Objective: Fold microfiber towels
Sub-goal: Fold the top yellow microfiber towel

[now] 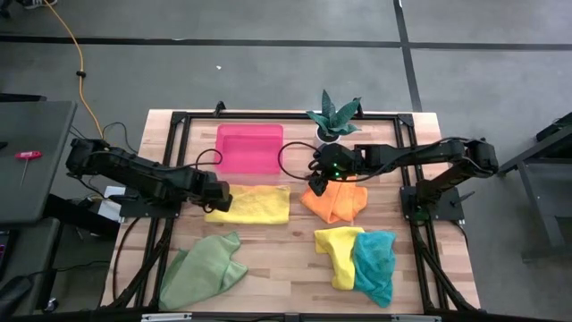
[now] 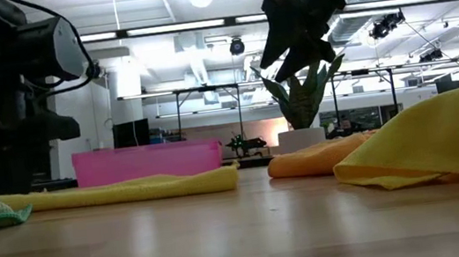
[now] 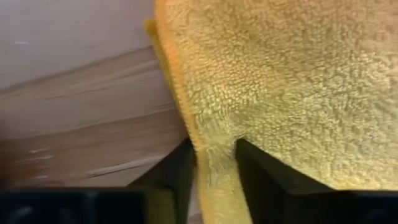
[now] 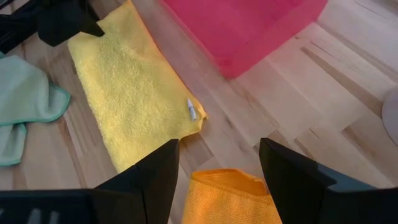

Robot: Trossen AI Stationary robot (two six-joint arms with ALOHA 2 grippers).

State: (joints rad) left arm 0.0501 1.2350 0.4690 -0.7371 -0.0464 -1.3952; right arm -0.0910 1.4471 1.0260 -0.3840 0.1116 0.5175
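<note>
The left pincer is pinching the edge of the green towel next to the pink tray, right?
Not green. The left pincer pinches the edge of the yellow towel next to the pink tray, as the left wrist view shows. The green towel lies untouched.

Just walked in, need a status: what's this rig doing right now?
It is folding microfiber towels. The left pincer is down at the table, pinching the edge of the flat yellow towel by the pink tray. The right pincer hangs open over the orange towel, not touching it. The green towel and the yellow-and-teal pile lie crumpled and untouched.
</note>
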